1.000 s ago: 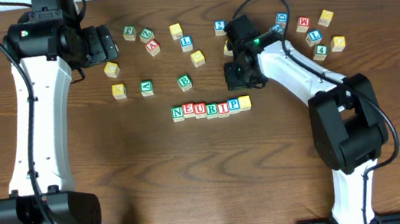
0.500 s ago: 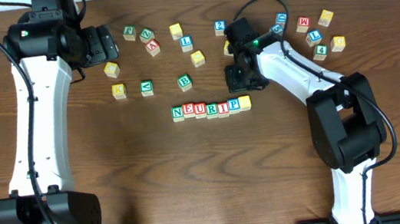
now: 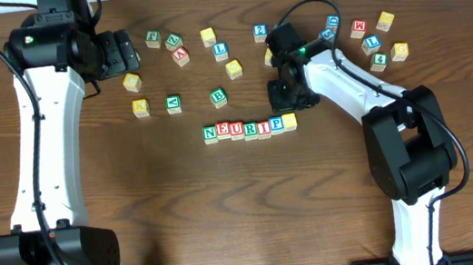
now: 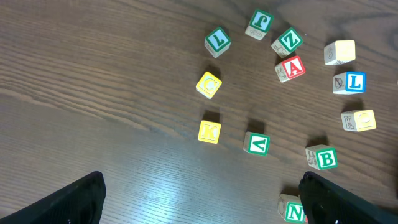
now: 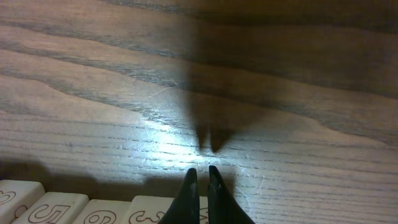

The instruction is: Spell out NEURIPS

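A row of wooden cubes lies mid-table in the overhead view: green N, red E, red U, green R, red I, blue P and a yellow-faced cube. My right gripper hangs just behind the row's right end. In the right wrist view its fingers are shut on nothing, over the cubes' pale side faces. My left gripper is far back left, open and empty. The N cube shows beside its right finger.
Loose cubes lie behind the row: K, V, B, A, L, 2. A second group sits at the back right, with M, L and 4.
My right gripper has shifted very slightly toward the row. The cubes and the left arm have not moved.
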{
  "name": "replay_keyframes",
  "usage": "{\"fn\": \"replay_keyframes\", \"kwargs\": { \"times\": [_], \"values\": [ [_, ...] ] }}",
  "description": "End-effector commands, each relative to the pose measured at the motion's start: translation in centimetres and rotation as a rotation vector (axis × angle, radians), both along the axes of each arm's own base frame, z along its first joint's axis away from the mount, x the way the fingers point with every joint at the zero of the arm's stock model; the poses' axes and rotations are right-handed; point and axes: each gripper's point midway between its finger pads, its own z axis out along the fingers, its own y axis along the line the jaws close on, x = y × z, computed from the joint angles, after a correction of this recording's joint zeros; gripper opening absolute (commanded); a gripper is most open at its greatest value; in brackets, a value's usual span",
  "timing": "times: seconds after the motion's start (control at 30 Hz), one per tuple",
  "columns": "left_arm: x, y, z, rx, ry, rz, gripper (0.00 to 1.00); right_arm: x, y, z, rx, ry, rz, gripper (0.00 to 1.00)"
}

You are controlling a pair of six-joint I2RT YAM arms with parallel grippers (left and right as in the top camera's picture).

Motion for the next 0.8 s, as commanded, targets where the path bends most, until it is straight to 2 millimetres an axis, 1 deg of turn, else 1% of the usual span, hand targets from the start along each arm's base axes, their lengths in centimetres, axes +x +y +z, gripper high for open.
{"fn": "replay_keyframes", "kwargs": {
  "times": [0.0,0.27,0.53,0.77],
  "values": [
    [0.09,0.11,-0.72,-0.008,0.017,0.017,0.98,-0.43,-0.16,-0.52,-0.017,0.015,-0.007,0.02],
    [0.09,0.11,-0.72,-0.008,0.017,0.017,0.98,-0.78,-0.28,-0.57,-0.022,0.028,0.002,0.02],
    [0.09,0.11,-0.72,-0.008,0.017,0.017,0.98,-1.08,0.39,-0.57,-0.025,0.025,0.047,0.02],
    [0.09,0.11,-0.72,-0.007,0.017,0.017,0.98,-1.19,0.42,-0.58,-0.029,0.027,0.049,0.02]
  ]
}}
